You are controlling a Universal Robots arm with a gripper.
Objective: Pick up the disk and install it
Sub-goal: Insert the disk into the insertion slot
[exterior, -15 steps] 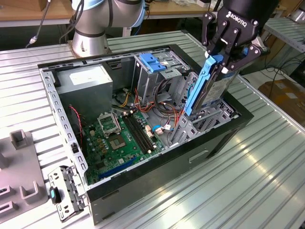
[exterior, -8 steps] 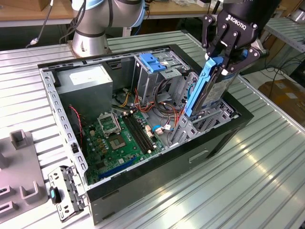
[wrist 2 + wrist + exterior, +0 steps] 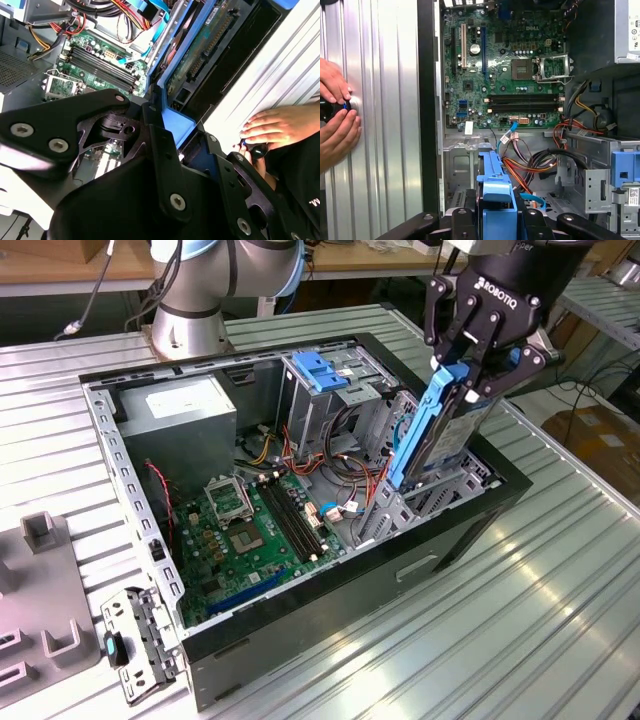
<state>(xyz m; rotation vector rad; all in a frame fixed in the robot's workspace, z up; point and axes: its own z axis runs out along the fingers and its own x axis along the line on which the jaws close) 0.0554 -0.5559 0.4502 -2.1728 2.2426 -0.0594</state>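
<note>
The disk [image 3: 440, 435], a dark drive between bright blue side rails, stands on edge and tilted over the drive cage [image 3: 420, 502] at the open computer case's [image 3: 350, 575] end on the exterior view's right. Its lower end sits down among the cage's metal walls. My gripper [image 3: 470, 375] is shut on the disk's upper end from above. The first wrist view looks down a blue rail of the disk [image 3: 495, 190] held by the gripper [image 3: 495, 222]. The second wrist view has the disk's [image 3: 210, 45] circuit-board side and connector beyond the gripper [image 3: 167, 132].
Inside the case lie the motherboard [image 3: 250, 530], a grey power supply [image 3: 185, 415], a light-blue latch plate [image 3: 318, 368] and loose coloured cables [image 3: 345, 455]. A person's hands [image 3: 335, 115] rest on the ribbed table beside the case. Grey fixtures [image 3: 45, 580] stand at the exterior view's left.
</note>
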